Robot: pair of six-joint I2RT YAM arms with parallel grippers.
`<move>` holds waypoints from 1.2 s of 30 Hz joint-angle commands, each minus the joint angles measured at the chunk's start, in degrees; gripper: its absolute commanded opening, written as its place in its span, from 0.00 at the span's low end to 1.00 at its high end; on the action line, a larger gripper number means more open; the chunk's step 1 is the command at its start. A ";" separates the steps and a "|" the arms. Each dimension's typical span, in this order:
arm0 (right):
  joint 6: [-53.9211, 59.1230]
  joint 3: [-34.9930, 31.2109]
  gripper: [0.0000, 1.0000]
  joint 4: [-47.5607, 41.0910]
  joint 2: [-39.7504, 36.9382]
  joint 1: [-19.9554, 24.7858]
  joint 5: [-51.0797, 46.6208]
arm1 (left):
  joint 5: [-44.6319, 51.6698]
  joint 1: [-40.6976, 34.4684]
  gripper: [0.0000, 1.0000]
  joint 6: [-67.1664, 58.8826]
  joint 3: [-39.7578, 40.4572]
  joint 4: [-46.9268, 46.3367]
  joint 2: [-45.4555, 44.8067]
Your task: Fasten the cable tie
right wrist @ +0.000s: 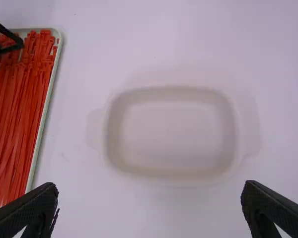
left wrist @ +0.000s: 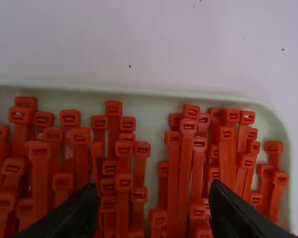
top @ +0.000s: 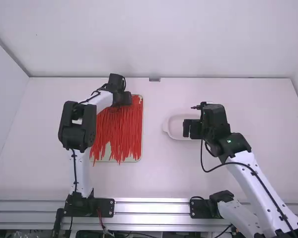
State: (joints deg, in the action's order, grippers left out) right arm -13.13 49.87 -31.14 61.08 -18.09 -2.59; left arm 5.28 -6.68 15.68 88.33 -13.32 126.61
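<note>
Cable ties [top: 120, 130] are a big red-orange heap on a pale tray [top: 141, 148], on the left half of the bench [top: 238, 99]. All loose, none looped that I can see. Heads with their little slots point to the tray's far end, and the tails run back toward the arm bases, a few hanging over the near rim.

My left pincer [top: 123, 100] is parked right over that far end. In its wrist view it's part open [left wrist: 151, 215], one black finger [left wrist: 69, 215] on each side of a bunch of tie heads [left wrist: 119, 148], gripping nothing. The tray's rounded rim [left wrist: 139, 91] is just beyond them.

The right pincer [top: 190, 129] hangs over a white oblong dish [top: 171, 120] with small handles, well apart from the tray on the right. Its wrist view shows it gaping wide [right wrist: 149, 213] above the dish [right wrist: 171, 94], nothing in it.

The bench is plain matte white, with plain white walls [top: 139, 34] at the back and sides. A small grey tab [top: 154, 79] sits at the far edge. Both arm bases bolt to an aluminium rail [top: 149, 206] along the near edge.
</note>
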 commanded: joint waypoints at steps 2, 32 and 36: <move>-0.07 1.81 0.98 -0.17 0.42 0.09 -0.46 | -0.42 0.68 0.52 0.44 0.42 0.31 0.81; -0.11 1.81 0.98 -0.17 0.42 0.09 -0.46 | -3.43 0.96 0.39 1.16 -2.80 3.34 0.85; -0.09 1.81 0.98 -0.17 0.42 0.09 -0.46 | -3.43 0.81 0.38 1.46 -3.28 4.00 0.85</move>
State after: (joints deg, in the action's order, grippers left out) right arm -13.13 49.87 -31.16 61.06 -18.09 -2.72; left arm 2.28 -6.37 16.73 85.58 -9.32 126.61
